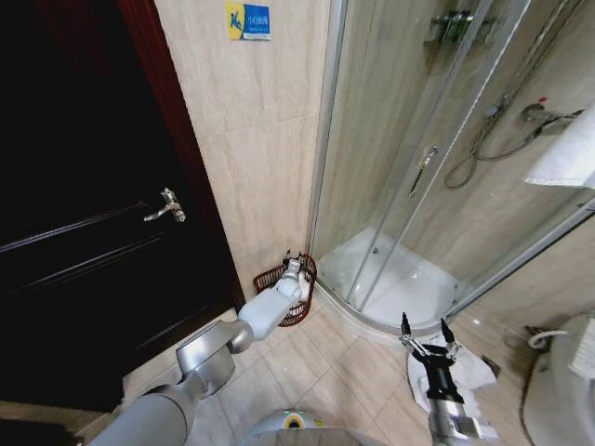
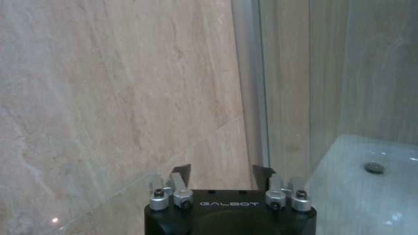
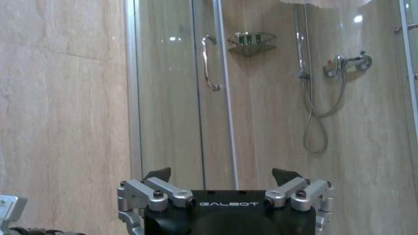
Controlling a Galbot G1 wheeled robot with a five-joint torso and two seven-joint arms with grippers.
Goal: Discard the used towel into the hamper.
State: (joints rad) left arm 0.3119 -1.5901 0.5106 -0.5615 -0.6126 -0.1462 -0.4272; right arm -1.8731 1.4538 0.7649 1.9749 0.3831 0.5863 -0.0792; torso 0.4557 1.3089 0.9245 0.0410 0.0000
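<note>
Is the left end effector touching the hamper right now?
Cannot tell. In the head view the left end effector sits over the hamper opening, overlapping it, so neither contact nor gap shows.

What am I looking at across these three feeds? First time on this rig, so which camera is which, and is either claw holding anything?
The wide feed comes from the robot's head, looking down at a bathroom floor. The left gripper reaches over the hamper, the reddish wire basket by the wall beside the shower enclosure. The right gripper hangs open above a white towel lying on the tiles. The other two feeds sit on the wrists, each showing its own black gripper at the bottom: left facing tiled wall, right facing the shower. Both are open and empty.
</note>
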